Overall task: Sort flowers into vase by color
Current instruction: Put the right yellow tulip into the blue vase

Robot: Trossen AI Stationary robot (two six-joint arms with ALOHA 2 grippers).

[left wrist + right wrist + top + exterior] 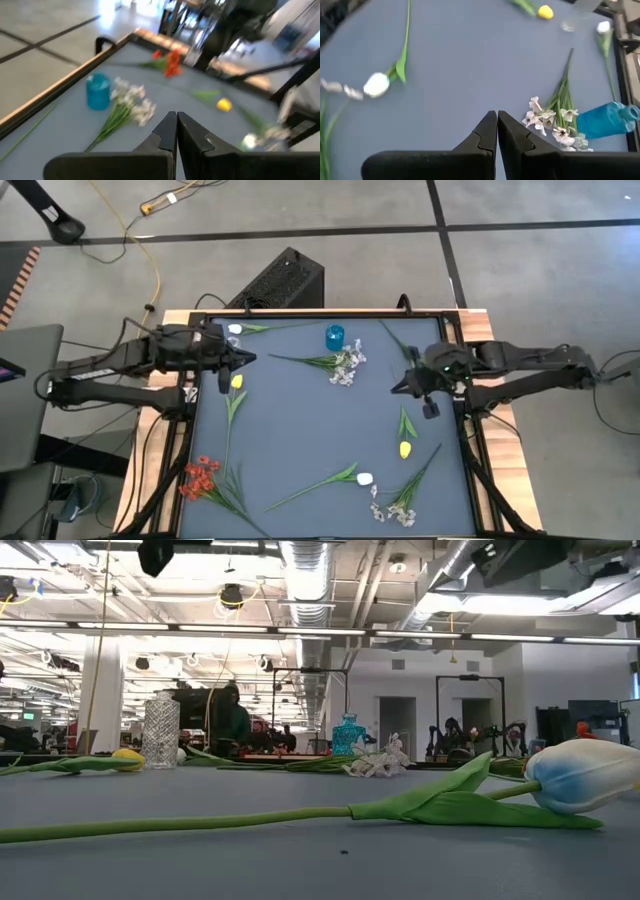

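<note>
Both sets of fingers are clenched and empty. The left gripper (222, 380) hangs beside the yellow flower (236, 382); the right gripper (431, 409) hovers near another yellow flower (405, 448). Open desk (300, 430) lies between them.

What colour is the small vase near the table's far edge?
Blue vase; clearest in the right wrist view.

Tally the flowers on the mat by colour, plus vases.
Red clusters: 2
Yellow buds: 2
White buds: 2
Whitish sprigs: 2
Blue vase: 1
Clear glass vase: 1
Total: 8 flowers, 2 vases
</note>
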